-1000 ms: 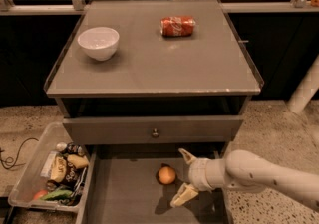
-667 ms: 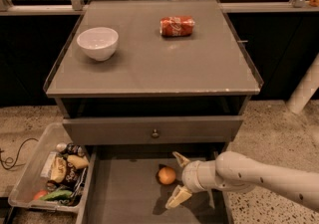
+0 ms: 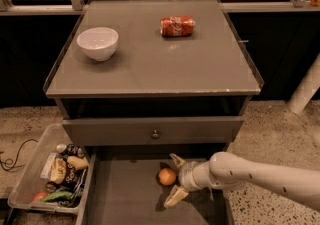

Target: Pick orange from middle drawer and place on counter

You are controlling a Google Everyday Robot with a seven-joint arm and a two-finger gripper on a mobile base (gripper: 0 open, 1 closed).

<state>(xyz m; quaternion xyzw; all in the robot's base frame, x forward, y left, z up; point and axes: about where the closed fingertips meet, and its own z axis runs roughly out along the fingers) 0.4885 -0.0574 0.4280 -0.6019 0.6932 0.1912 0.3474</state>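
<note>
The orange (image 3: 167, 176) lies on the grey floor of the pulled-out middle drawer (image 3: 125, 199), near its middle. My gripper (image 3: 175, 179) reaches in from the right at floor level, its two pale fingers spread open with the orange just left of and between the tips, one finger (image 3: 176, 160) behind it and one finger in front. The fingers do not grip it. The counter (image 3: 150, 64) above is a flat grey surface.
A white bowl (image 3: 98, 43) and a red cola can (image 3: 177, 25) lying on its side rest on the counter. A grey drawer panel with a round knob (image 3: 155, 133) sits above the open drawer. A clear plastic bin of snack packets (image 3: 52, 174) stands on the floor at left.
My gripper and arm have moved left along the drawer, closing the gap until the open fingers flank the orange. The orange has stayed in place.
</note>
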